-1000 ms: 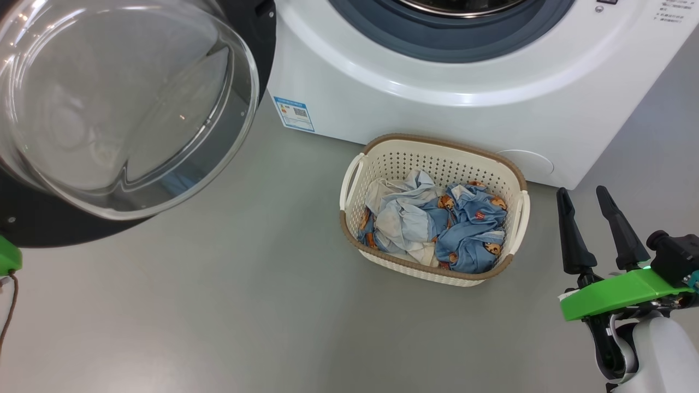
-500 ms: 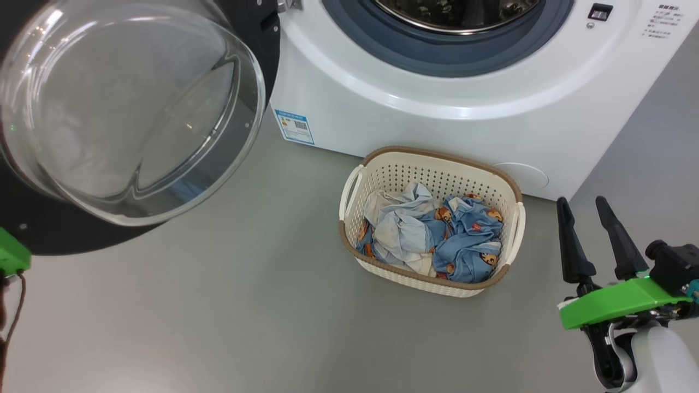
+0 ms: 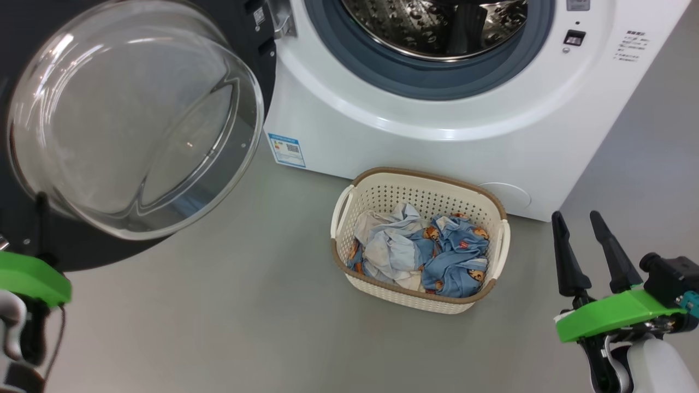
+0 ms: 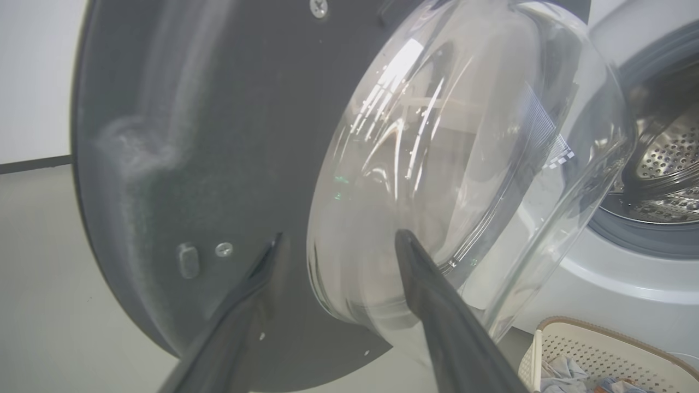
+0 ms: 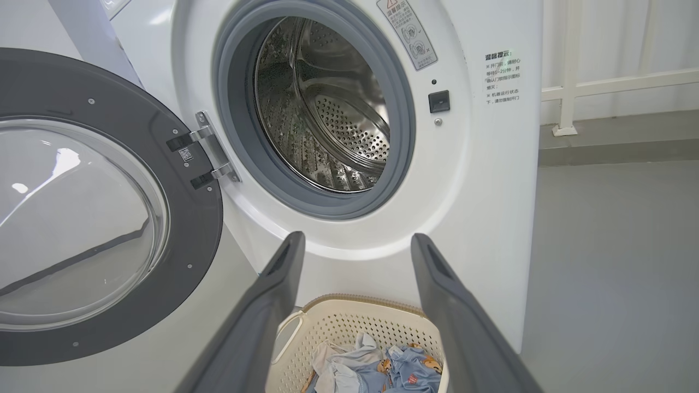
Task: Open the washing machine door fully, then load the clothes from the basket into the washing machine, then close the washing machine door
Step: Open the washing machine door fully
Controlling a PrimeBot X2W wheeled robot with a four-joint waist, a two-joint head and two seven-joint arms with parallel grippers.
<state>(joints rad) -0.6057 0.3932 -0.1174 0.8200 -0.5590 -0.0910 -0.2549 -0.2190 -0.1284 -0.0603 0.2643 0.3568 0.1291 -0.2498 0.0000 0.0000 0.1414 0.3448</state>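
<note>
nearest, the right end effector (image 3: pixel 574 217) hovers low on the robot's right, fingers pointing up and forward, spread wide with nothing between them. its wrist view looks past those fingers onto the basket (image 3: pixel 420 173), so it seems parked ready for the first pick. the left end effector (image 4: pixel 338 234) is raised on the other side, just before the lower part of the washing machine door (image 3: pixel 136 125). its jaws also stand wide, one finger in front of the dark ring and the other in front of the glass bowl. whether either finger touches the door cannot be told, but nothing is clamped.

the basket sits on the floor (image 3: pixel 218 305) right against the front of the washing machine (image 3: pixel 437 147), below the opening, likely so each lift is short. the clothes (image 3: pixel 453 262) lie crumpled inside it, blue bear-print pieces on one side and a paler piece beside them.

the door hangs from its hinge (image 5: pixel 210 147), turned well away from the opening with its inner side facing out. beyond, the drum (image 3: pixel 437 22) is bare inside its grey gasket (image 3: pixel 426 82). opening looks done or nearly so, and loading is not yet begun.
</note>
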